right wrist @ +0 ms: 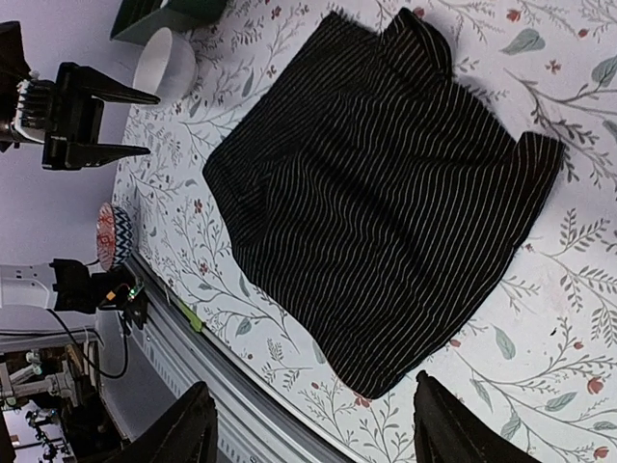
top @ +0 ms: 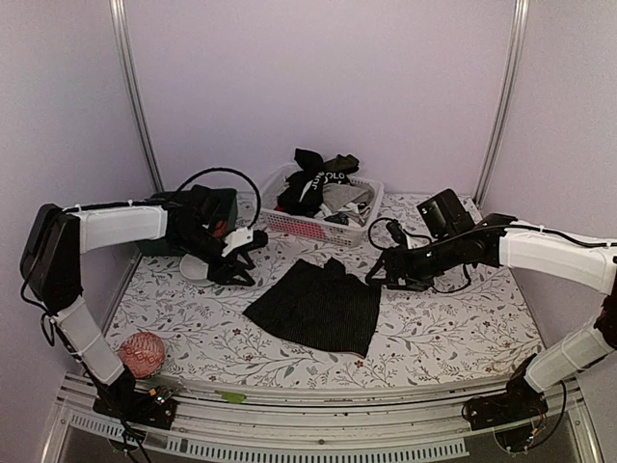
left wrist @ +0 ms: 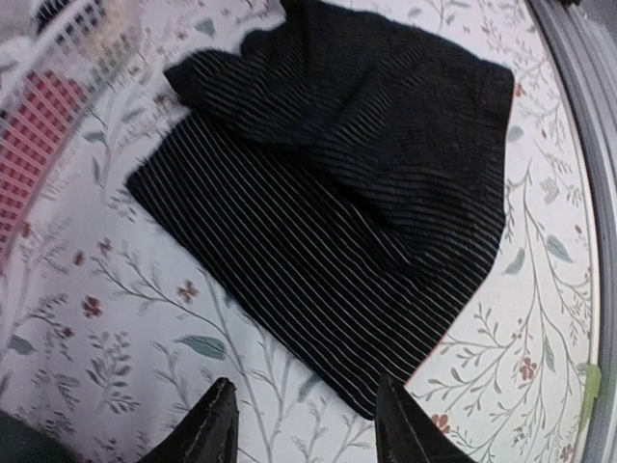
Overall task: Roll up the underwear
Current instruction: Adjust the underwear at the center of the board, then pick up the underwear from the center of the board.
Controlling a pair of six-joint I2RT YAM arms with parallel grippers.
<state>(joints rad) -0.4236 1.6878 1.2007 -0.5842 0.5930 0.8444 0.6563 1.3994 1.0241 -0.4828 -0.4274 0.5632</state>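
Observation:
A black underwear with thin white stripes (top: 316, 307) lies flat and spread on the floral table, between the two arms. It also shows in the left wrist view (left wrist: 347, 183) and in the right wrist view (right wrist: 386, 193). My left gripper (top: 253, 260) is open and empty, hovering to the left of the cloth; its fingertips (left wrist: 207, 429) frame the cloth's near corner. My right gripper (top: 374, 278) is open and empty, just off the cloth's far right corner. More black, white and grey underwear (top: 323, 183) is piled in the white lattice basket (top: 299, 227).
A white bowl (top: 196, 268) and a dark green box (top: 159, 241) sit behind my left gripper. A red patterned ball (top: 142, 353) lies at the near left corner. The table's metal front rail (top: 318, 400) runs along the near edge.

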